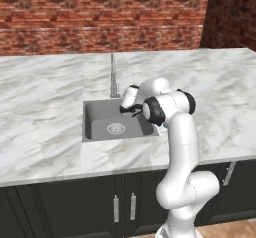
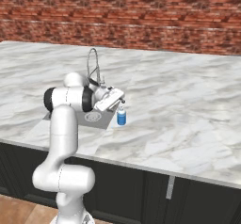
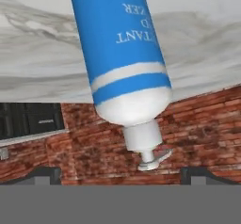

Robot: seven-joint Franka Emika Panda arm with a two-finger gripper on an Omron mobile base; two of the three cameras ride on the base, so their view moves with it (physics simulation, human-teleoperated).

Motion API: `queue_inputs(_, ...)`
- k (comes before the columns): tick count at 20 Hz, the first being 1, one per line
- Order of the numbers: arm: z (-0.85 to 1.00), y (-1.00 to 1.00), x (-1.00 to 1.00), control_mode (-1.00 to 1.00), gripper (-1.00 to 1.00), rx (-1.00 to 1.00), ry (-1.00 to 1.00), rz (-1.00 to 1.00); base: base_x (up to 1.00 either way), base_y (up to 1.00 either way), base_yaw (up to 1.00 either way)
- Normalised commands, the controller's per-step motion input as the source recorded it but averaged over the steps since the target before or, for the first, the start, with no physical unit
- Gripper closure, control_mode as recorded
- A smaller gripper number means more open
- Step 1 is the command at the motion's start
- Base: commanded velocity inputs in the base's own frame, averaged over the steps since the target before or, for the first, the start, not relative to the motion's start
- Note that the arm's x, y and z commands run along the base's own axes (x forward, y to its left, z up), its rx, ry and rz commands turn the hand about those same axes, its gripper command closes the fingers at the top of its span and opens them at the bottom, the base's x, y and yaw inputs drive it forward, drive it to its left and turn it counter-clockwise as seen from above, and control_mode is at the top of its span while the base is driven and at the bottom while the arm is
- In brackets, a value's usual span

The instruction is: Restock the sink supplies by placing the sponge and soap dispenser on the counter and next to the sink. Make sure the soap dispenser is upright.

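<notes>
I see my gripper [image 3: 120, 173] with its jaws spread wide and nothing in them, just beside the soap dispenser [image 2: 121, 116], upright on the counter [image 2: 188, 110] at the sink's [image 1: 100, 122] right edge.

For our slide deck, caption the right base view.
Open end effector above upright blue soap dispenser beside steel sink.

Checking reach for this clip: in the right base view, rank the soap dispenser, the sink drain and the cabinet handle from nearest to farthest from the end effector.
1. Soap dispenser: upright on the counter, just below the open end effector.
2. Sink drain: in the basin, to its left.
3. Cabinet handle: on the dark door under the counter's front edge, far lower right.
</notes>
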Motion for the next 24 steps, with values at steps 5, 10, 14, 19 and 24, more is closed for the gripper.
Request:
queue_inputs(5,0.43,0.15,-0.02,-1.00,-1.00,0.00,-0.11,0.00,0.00,0.00,0.00)
queue_inputs(10,0.46,-0.03,-0.64,-1.00,-1.00,0.00,-0.32,0.00,0.00,0.00,0.00)
queue_inputs(14,0.22,-0.24,-1.00,-1.00,-1.00,0.07,-0.56,0.00,0.00,0.00,0.00)
queue_inputs(19,0.48,-0.19,-1.00,-1.00,-1.00,0.08,-0.54,-0.02,0.00,0.00,0.00)
queue_inputs(24,0.41,-0.18,-1.00,-1.00,-1.00,0.02,-0.60,0.00,0.00,0.00,0.00)
